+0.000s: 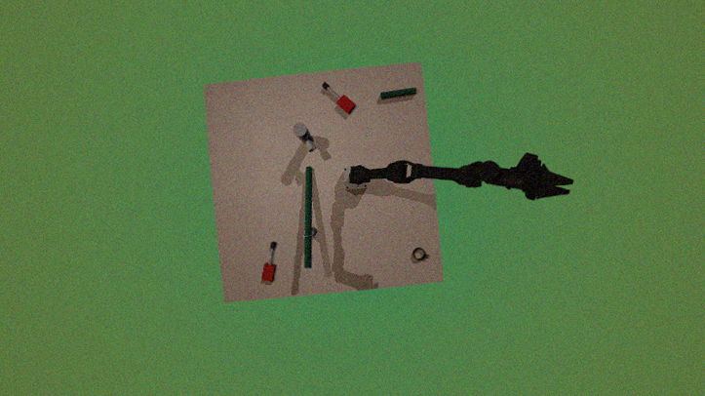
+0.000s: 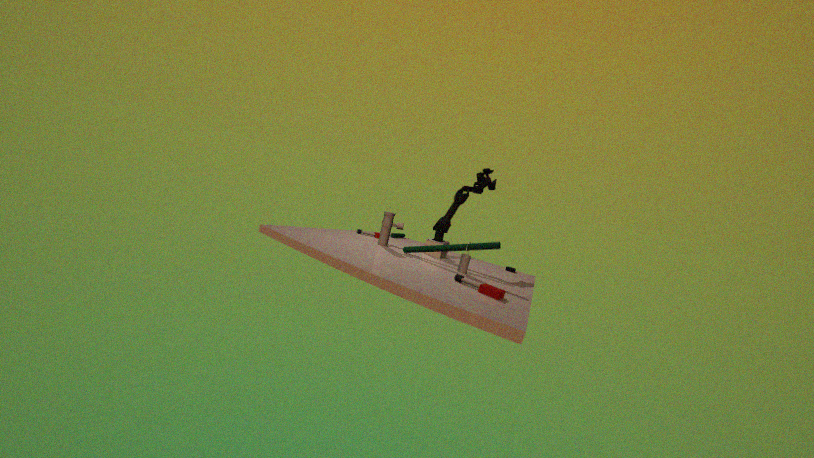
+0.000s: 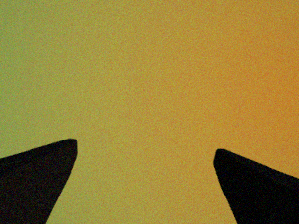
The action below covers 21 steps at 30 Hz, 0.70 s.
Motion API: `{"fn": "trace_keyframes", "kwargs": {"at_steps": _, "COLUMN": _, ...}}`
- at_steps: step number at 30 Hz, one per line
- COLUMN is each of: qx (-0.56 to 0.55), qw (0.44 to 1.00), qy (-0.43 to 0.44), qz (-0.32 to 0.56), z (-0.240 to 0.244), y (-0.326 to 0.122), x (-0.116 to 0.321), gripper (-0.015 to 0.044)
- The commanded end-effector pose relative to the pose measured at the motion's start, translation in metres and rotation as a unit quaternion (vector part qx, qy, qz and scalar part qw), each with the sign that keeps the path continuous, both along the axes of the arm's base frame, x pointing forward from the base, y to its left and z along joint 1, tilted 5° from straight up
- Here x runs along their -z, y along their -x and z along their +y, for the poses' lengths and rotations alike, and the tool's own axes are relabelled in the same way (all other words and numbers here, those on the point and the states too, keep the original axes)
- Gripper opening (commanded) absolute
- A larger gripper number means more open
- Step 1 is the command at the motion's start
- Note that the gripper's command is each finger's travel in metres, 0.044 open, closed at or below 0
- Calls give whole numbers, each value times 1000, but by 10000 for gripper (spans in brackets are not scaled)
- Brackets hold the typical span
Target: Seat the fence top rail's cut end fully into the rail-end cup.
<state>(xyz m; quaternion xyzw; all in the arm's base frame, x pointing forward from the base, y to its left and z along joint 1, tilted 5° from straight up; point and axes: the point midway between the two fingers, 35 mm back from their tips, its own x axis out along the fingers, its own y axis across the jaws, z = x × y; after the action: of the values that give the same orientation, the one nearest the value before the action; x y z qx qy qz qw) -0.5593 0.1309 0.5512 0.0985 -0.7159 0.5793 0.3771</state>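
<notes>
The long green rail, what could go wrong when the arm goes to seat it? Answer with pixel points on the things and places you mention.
The rail (image 1: pixel 308 210) (image 2: pixel 432 248) tilts, its near end below the cup (image 1: pixel 311 146) (image 2: pixel 399 226), so it may jam on the rim. It bears on one small post (image 2: pixel 464 265) only, so a push could swing it sideways past the cup.

You see: rail (image 1: pixel 309 210) (image 2: pixel 451 247) dark green | short rod (image 1: pixel 398 94) (image 2: pixel 397 235) also green | two brush-like tools, red blocks (image 1: pixel 345 104) (image 1: pixel 268 272) (image 2: pixel 491 291), black tips | your counter (image 1: pixel 255 189) (image 2: pixel 335 250) pinkish beige, its side edge orange-brown in your exterior view | end effector (image 1: pixel 571 187) (image 2: pixel 494 176) (image 3: pixel 148 153) plain black
</notes>
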Motion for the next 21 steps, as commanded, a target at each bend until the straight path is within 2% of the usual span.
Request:
{"fn": "trace_keyframes", "kwargs": {"at_steps": 1, "qx": 1, "qw": 1000, "qy": 2, "qz": -1, "z": 3, "y": -1, "x": 0, "gripper": 426}}
{"fn": "trace_keyframes", "kwargs": {"at_steps": 2, "qx": 6, "qw": 1000, "qy": 6, "qz": -3, "z": 11, "y": -3, "x": 0, "gripper": 440}}
{"fn": "trace_keyframes", "kwargs": {"at_steps": 11, "qx": 79, "qw": 992, "qy": 88, "qz": -35, "z": 141, "y": -64, "x": 10, "gripper": 440}}
{"fn": "trace_keyframes", "kwargs": {"at_steps": 21, "qx": 176, "qw": 964, "qy": 192, "qz": -54, "z": 264, "y": -175, "x": 33, "gripper": 440}}
